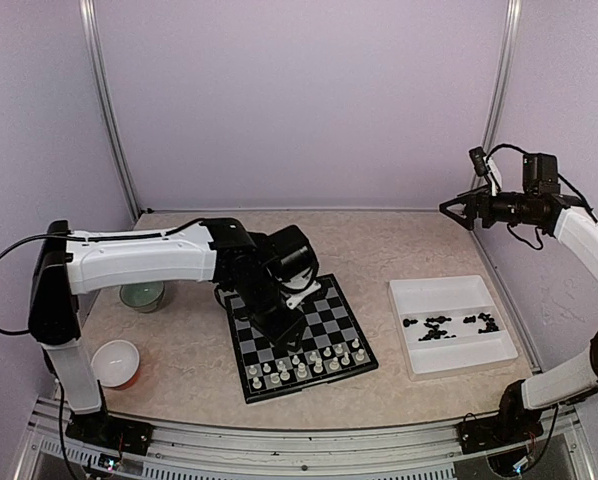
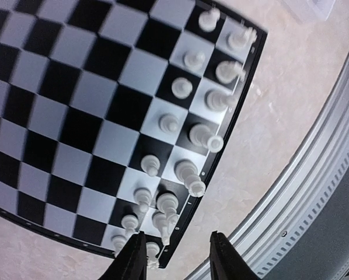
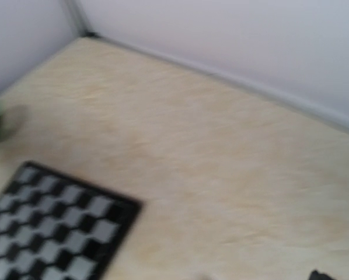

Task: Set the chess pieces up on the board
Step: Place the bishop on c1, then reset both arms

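The board (image 1: 324,320) lies in the middle of the table, partly under my left arm (image 1: 269,270). Cream-white chess pieces (image 1: 304,365) stand in two rows along its near edge, and they show from close up as white chess pieces (image 2: 189,131). My left gripper (image 2: 177,258) hangs over the board's (image 2: 75,111) near corner, its jaws apart and holding nothing. A white corner piece (image 2: 152,252) stands just beside the left finger (image 2: 131,259). Black chess pieces (image 1: 449,325) lie loose in a white tray. My right gripper (image 1: 457,210) is raised high at the back right, open and empty.
The white tray (image 1: 404,292) sits to the right of the board. A green bowl (image 1: 141,295) and a white bowl (image 1: 116,362) stand at the left. A metal rail (image 2: 314,192) runs along the table's near edge. The right wrist view is blurred and shows the board's corner (image 3: 58,227).
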Available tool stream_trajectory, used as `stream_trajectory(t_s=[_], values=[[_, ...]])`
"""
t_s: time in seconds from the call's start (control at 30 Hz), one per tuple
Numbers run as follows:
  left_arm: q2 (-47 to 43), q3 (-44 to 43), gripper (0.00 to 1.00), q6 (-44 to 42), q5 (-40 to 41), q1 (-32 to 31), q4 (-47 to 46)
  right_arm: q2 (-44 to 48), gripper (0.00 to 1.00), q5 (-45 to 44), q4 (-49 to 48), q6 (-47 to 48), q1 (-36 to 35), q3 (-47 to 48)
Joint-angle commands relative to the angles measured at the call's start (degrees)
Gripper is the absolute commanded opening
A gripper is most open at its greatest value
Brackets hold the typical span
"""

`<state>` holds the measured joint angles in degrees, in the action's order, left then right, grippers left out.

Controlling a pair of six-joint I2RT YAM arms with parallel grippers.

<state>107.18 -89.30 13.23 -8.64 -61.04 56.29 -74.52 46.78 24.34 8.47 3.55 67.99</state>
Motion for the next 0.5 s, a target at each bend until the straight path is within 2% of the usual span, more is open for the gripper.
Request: stream_trajectory(t_s=[0.0, 0.03, 0.07, 0.1, 0.2, 0.33, 0.47], values=[[-9.1, -4.0, 0.46, -1.6, 4.0, 5.1, -4.4, 1.6, 0.99, -12.2, -1.6, 1.6, 0.0, 2.5], [-10.0, -4.5, 0.5, -2.0, 5.6, 6.4, -5.0, 1.6, 0.99, -15.9, -3.1, 0.2, 0.0, 2.5], [-11.2, -4.7, 0.8, -2.2, 6.8, 7.8, -6.0, 1.7, 0.99, -19.7, -4.5, -2.4, 0.0, 2.6], [-12.0, -4.7, 0.97, -2.5, 7.7, 9.2, -7.4, 1.8, 0.99, -23.1, -5.4, -4.7, 0.0, 2.9], [-15.4, -3.1, 0.99, -3.5, 12.4, 13.0, -13.1, 2.0, 0.99, -27.8, -6.3, -5.5, 0.0, 4.2], [-20.1, 1.6, 0.99, -4.2, 18.8, 17.4, -23.3, 3.3, 0.99, -28.1, -8.0, -4.9, -0.1, 3.8], [-22.8, 4.8, 0.99, -4.1, 17.1, 22.4, -30.6, 3.5, 0.99, -24.9, -8.3, -5.2, 0.0, 2.8]])
